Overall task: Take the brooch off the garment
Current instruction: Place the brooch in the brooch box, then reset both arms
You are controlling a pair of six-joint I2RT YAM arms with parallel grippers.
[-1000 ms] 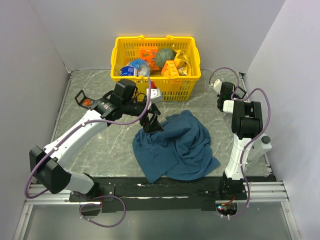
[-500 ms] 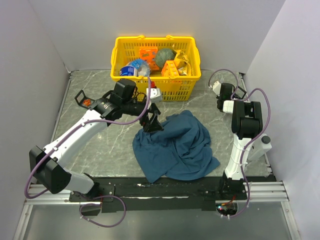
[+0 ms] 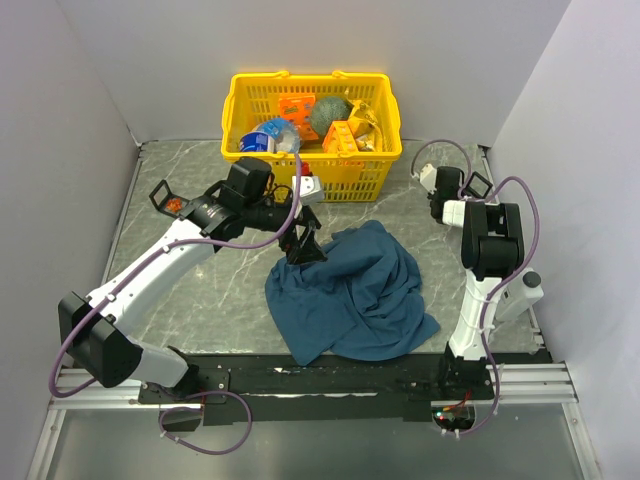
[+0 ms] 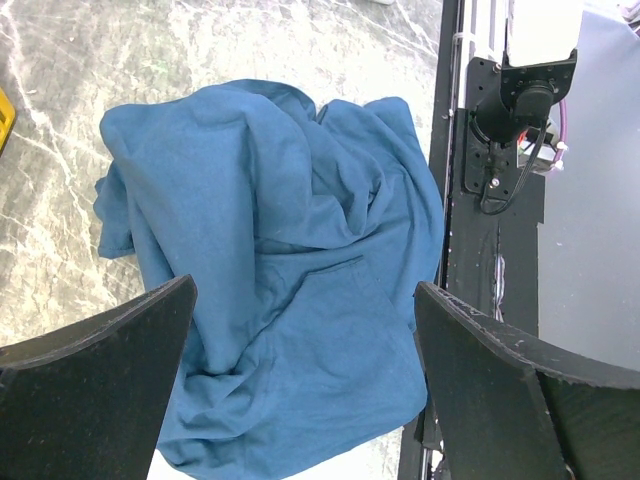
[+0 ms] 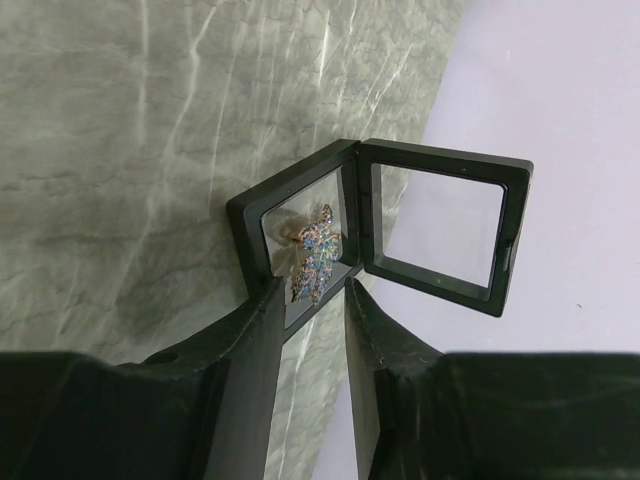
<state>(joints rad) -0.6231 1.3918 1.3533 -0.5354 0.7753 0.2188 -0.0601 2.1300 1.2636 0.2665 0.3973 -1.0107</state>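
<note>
Here the right gripper point(image 5: 312, 290), fingers point(image 5: 262, 340) narrowly parted, straddles the near tip of the brooch point(image 5: 315, 250), whose long axis runs ahead into the black case point(image 5: 248, 235).

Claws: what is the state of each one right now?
Left claw: open, holding nothing, over the blue garment.
Right claw: slightly parted at the brooch; a grip cannot be told.

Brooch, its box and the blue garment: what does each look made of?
Brooch: gold-toned metal set with small blue and pale stones that glint; whether they are real gems or glass, I cannot tell. Box: probably hard matte black plastic, with a clear window in the open lid. Garment: soft matte knit fabric, cotton-like, lying in loose folds and creases.
</note>
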